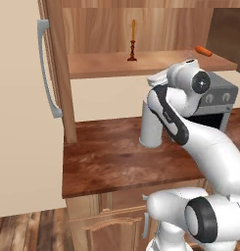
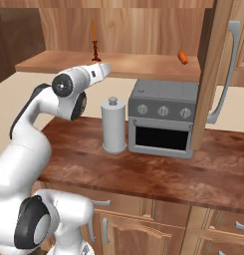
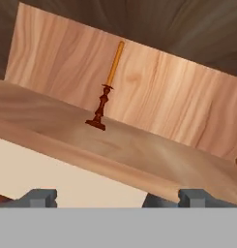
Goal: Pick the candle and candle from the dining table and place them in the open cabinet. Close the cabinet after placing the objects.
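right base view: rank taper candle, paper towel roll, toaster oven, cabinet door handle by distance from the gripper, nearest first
Gripper sits at the shelf's front edge.
1. Taper candle: just above and behind it, standing on the cabinet shelf.
2. Paper towel roll: below it on the counter.
3. Toaster oven: to the right, under the shelf.
4. Cabinet door handle: far right, on the open door.

- The cabinet (image 1: 141,61) shelf has lots of bare wood to reach over.
- The orange candle (image 1: 132,43) stands upright near the back wall.
- A small orange thing (image 2: 183,57) lies well apart from it, at the far end.
- The open door (image 1: 55,73) sticks out at one side.
- Below the shelf, a white roll (image 2: 113,125) and the toaster oven (image 2: 163,118) block the counter (image 2: 143,169).
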Controlling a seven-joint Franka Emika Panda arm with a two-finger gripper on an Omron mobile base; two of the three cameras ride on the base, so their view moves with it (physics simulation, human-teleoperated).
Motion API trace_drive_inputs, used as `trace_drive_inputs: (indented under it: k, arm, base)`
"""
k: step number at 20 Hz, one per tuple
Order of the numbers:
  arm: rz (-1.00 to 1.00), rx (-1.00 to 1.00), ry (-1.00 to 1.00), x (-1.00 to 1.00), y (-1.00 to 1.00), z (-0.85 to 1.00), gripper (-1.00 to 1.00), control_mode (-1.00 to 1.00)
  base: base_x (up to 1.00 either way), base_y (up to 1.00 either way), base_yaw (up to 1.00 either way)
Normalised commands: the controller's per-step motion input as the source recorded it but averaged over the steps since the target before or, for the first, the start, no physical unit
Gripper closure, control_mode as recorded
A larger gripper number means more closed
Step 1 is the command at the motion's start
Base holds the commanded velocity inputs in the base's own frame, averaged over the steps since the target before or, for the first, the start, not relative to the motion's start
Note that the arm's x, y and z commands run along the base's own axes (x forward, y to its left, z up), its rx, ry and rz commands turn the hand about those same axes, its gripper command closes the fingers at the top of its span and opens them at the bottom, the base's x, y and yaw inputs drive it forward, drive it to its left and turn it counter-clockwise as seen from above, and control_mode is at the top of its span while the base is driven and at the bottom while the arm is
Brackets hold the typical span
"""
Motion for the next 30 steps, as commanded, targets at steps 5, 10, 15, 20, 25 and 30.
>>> trace_drive_inputs:
  k: [5, 10, 15, 20, 25, 30]
  arm:
    - [-0.2, 0.03, 0.15, -1.0, -0.21, 0.36, -1.0, -1.0]
    - [-0.23, 0.02, 0.28, -0.96, -0.12, 0.3, -1.0, -1.0]
    - [-0.07, 0.0, 0.25, -0.75, -0.07, -0.24, -1.0, -1.0]
    - [0.0, 0.0, 0.11, -0.77, -0.01, -0.56, -1.0, -1.0]
    - [0.0, 0.0, 0.12, -0.38, 0.01, -0.21, -1.0, -1.0]
    - [0.0, 0.0, 0.01, 0.0, 0.0, 0.0, -1.0, -1.0]
  base:
    - [0.0, 0.0, 0.0]
    - [0.0, 0.0, 0.0]
    - [0.0, 0.0, 0.0]
    - [0.0, 0.0, 0.0]
    - [0.0, 0.0, 0.0]
    - [0.0, 0.0, 0.0]
